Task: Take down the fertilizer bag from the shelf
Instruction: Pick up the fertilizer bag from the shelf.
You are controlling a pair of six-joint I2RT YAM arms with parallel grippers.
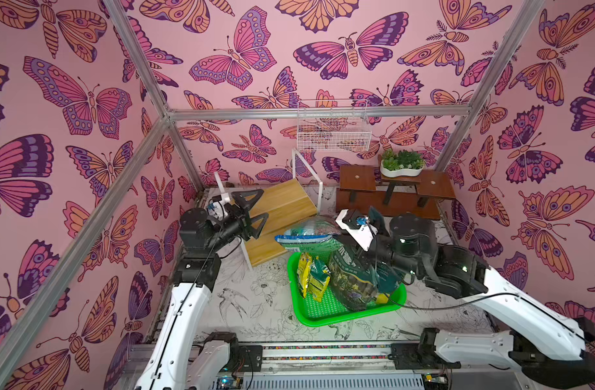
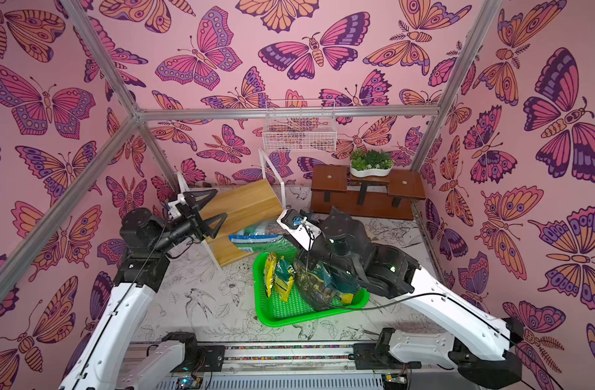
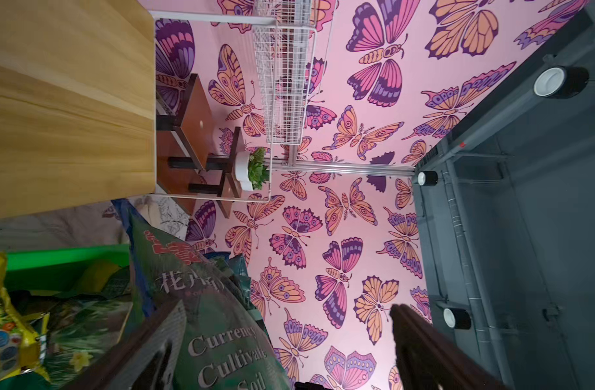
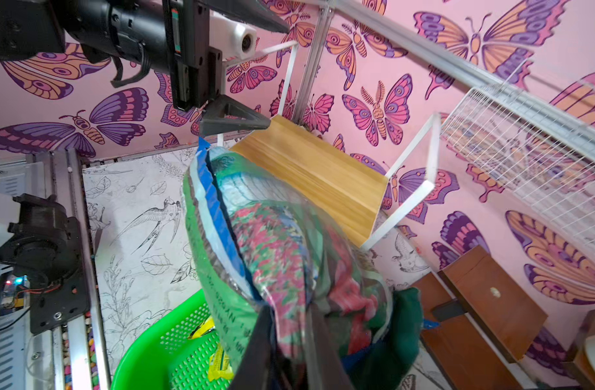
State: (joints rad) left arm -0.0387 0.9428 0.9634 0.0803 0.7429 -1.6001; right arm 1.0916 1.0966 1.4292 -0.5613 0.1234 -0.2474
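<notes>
The fertilizer bag is off the shelf and hangs in the air at the front corner of the wooden board, over the far rim of the green tray. From here I cannot tell whether its end touches that board. The right tool has it pinched by one crumpled end, jaws squeezed nearly together on the plastic. The one board of the shelf is bare. In the tray under the bag, two small yellow-green packets stand side by side, and a big dark green bag leans just beside them. The left tool hangs over the shelf with its jaws spread wide and nothing between them. At the back of the table, a dark plant stand carries a white planter full of green succulents, and a white wire basket hangs on the wall above.
</notes>
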